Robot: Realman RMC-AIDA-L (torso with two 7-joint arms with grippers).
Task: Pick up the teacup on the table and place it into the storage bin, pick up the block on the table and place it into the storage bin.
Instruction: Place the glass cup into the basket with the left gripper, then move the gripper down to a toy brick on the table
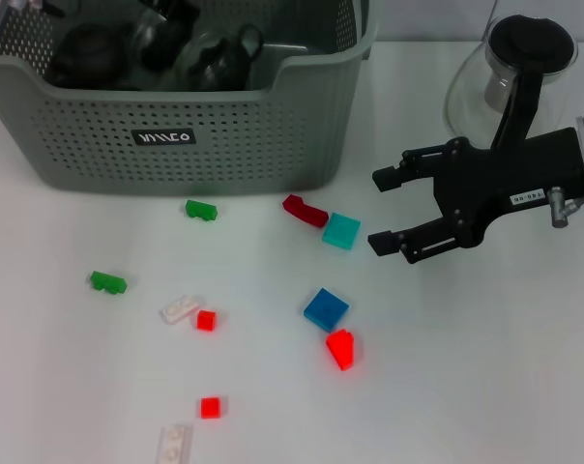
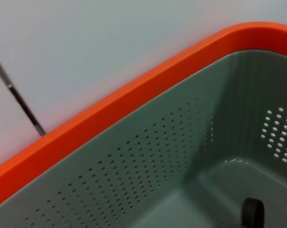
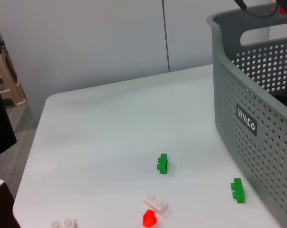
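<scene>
Block step in hand. Right gripper (image 1: 394, 208) spread wide, empty, just right of teal block (image 1: 341, 231). Bin (image 1: 215, 145) up-left of block; dark items inside, possibly teacup. Next: lower, straddle block, close.

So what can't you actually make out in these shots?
- Head view: dark objects in the grey-green perforated plastic storage bin are cut by the top edge and blurred, so no teacup is identifiable.
- Clear glass pot with black lid: partly behind the right claw, which is open.
- Left claw: only a black fingertip in view; its wrist view shows mostly bin interior, orange rim and pale surface outside.
</scene>
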